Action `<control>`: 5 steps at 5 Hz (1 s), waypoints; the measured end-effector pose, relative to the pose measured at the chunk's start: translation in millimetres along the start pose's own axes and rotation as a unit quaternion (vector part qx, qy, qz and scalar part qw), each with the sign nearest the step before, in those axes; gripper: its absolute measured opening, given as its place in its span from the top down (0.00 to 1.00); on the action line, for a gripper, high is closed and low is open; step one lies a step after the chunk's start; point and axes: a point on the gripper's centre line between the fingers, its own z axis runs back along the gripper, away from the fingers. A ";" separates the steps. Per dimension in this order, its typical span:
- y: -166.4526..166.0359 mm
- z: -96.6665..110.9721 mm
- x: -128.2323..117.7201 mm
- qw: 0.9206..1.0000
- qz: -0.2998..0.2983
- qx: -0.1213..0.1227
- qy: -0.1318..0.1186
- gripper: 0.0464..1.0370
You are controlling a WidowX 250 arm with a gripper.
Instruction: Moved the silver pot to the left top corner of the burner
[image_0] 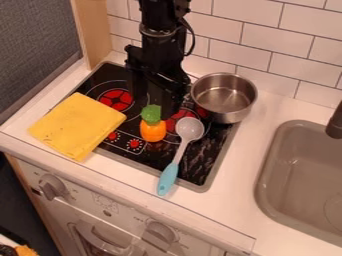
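Black pincer (168,104) blends into dark stovetop (204,159) (apart, not together).

A sink (266,167) and dark faucet (336,122) run off the right edge; yellow cloth (77,125) covers part of the stovetop (212,162); an orange object (25,251), lower left, is cropped.

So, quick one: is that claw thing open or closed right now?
Gripper: open; it hangs, black on black, over the stove beside the silver pot.
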 end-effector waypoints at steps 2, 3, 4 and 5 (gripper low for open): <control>-32.8 -5.7 34.2 0.998 -0.059 -0.021 -0.011 0.04; -55.4 -7.4 68.8 0.994 -0.101 -0.031 -0.022 0.04; -75.6 -12.4 97.5 0.991 -0.131 -0.032 -0.026 0.04; -81.6 -26.4 110.3 0.990 -0.132 -0.029 -0.027 0.04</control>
